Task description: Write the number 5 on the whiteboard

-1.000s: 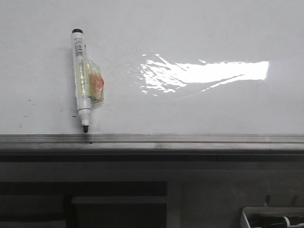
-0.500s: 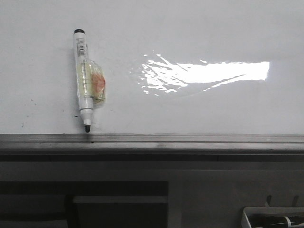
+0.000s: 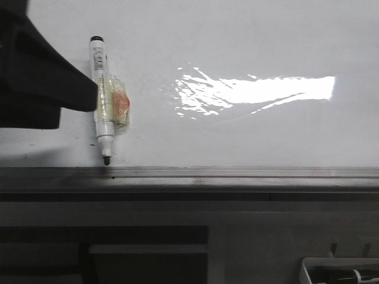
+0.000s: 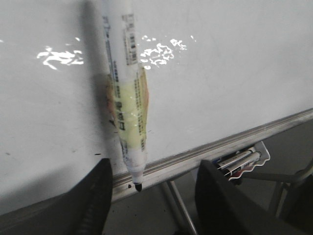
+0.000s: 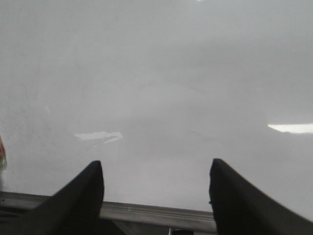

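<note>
The whiteboard (image 3: 249, 47) is glossy white with a strip of glare. A white marker (image 3: 103, 97) with a yellow and orange wrap lies on it, black tip towards the near edge rail (image 3: 237, 173). My left gripper (image 3: 89, 94) comes in dark from the left, close beside the marker's barrel. In the left wrist view it (image 4: 154, 164) is open, its fingers either side of the marker (image 4: 128, 98) tip and not touching it. My right gripper (image 5: 156, 163) is open over the bare whiteboard (image 5: 156, 73). The number 5 is out of view.
Below the rail lies a grey panel (image 3: 148, 242) with dark recesses. A white tray (image 3: 340, 272) holding spare markers sits at the lower right, and the left wrist view shows the same tray (image 4: 242, 161) under the rail. Small dark specks dot the board near the marker.
My left gripper has come into the front view from the left and now stands next to the marker. The marker lies where it was.
</note>
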### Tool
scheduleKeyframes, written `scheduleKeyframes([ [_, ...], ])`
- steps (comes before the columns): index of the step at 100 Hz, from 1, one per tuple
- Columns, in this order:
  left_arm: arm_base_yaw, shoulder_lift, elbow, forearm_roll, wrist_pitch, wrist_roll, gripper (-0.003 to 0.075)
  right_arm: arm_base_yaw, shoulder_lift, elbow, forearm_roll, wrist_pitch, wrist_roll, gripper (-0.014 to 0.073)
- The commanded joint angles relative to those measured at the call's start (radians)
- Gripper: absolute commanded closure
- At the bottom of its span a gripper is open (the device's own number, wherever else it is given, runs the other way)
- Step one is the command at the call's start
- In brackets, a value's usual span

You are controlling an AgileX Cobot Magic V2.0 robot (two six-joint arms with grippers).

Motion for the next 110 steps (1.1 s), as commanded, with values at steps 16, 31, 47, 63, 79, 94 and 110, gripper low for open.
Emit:
scheduleKeyframes([
  [16,-0.14,0.127,-0.037,-0.046,-0.285,-0.004,0.0376,-0.001,0.015,-0.034,-0.011,-0.07,-0.014,0.0176],
  [31,-0.142,0.18,-0.037,-0.105,-0.339,-0.004,0.0432,-0.001,0.015,-0.034,-0.011,-0.067,-0.014,0.0176],
  [47,-0.142,0.202,-0.037,-0.105,-0.342,-0.004,0.0634,-0.001,0.015,-0.034,-0.011,-0.065,-0.014,0.0175],
  [63,-0.142,0.177,-0.063,0.028,-0.26,-0.004,0.0741,0.026,0.015,-0.034,0.021,-0.032,-0.034,0.0175],
  [79,-0.142,0.137,-0.168,0.482,0.028,0.001,0.0741,0.15,0.044,-0.037,0.287,0.047,-0.467,0.0175],
  [94,-0.142,0.138,-0.282,0.834,0.328,0.007,0.0741,0.291,0.116,-0.037,0.414,0.063,-0.752,0.0175],
  [110,-0.142,0.138,-0.321,0.975,0.385,0.057,0.0741,0.435,0.21,-0.055,0.423,-0.002,-0.777,0.0175],
])
